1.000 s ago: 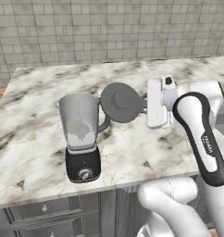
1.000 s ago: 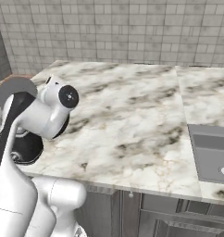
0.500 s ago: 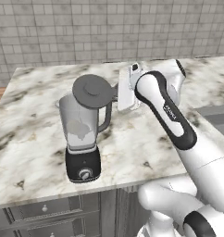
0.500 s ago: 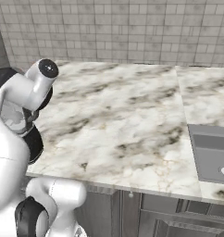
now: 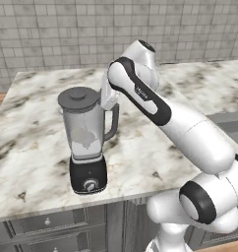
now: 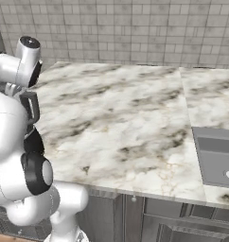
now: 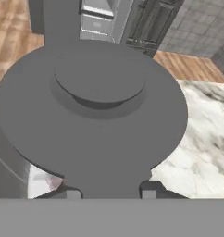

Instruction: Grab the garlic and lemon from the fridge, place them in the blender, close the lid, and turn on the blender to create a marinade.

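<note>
The blender (image 5: 86, 142) stands on the marble counter, its black base with a round dial (image 5: 90, 185) toward me. The dark grey lid (image 5: 79, 98) sits level on the jar's top. My gripper (image 5: 105, 96) reaches in from the right at lid height and is shut on the lid's side tab. In the hand view the lid (image 7: 95, 111) looms large, its tab pinched between my gripper (image 7: 110, 193) tips. A pale lump (image 5: 84, 138) shows through the jar; whether it is garlic or lemon I cannot tell. The fridge is out of view.
The marble counter (image 5: 32, 147) runs wide to both sides, backed by a grey tiled wall (image 5: 67, 29). A sink (image 6: 215, 156) is set in the counter far to the right. Grey drawers (image 5: 42, 231) front the counter below.
My arm has swung left with the lid, bringing it from beside the jar to flat on the jar's top.
</note>
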You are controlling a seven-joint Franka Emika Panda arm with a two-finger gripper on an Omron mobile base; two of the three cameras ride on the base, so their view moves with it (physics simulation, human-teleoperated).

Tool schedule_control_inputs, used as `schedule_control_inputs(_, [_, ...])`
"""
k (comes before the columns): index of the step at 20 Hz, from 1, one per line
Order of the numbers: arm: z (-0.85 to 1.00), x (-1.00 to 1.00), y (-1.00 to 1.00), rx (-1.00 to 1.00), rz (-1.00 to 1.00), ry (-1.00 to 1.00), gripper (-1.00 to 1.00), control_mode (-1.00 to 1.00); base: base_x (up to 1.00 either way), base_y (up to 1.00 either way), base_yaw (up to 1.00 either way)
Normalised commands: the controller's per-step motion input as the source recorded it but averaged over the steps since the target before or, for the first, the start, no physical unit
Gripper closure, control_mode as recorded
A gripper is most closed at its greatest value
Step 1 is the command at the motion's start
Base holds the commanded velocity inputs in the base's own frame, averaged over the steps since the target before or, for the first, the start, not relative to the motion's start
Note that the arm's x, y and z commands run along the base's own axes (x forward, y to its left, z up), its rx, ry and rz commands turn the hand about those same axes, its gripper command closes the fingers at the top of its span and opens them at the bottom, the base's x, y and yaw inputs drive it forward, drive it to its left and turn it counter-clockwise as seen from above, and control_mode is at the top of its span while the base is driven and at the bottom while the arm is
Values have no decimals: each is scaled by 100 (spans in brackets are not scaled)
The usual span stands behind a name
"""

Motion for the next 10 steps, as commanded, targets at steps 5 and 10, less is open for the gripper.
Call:
schedule_control_inputs(5, [-14,17,19,-10,0,0,100,-100,0,0,0])
schedule_control_inputs(10, [-3,-23,0,-3,0,-9,100,-100,0,0,0])
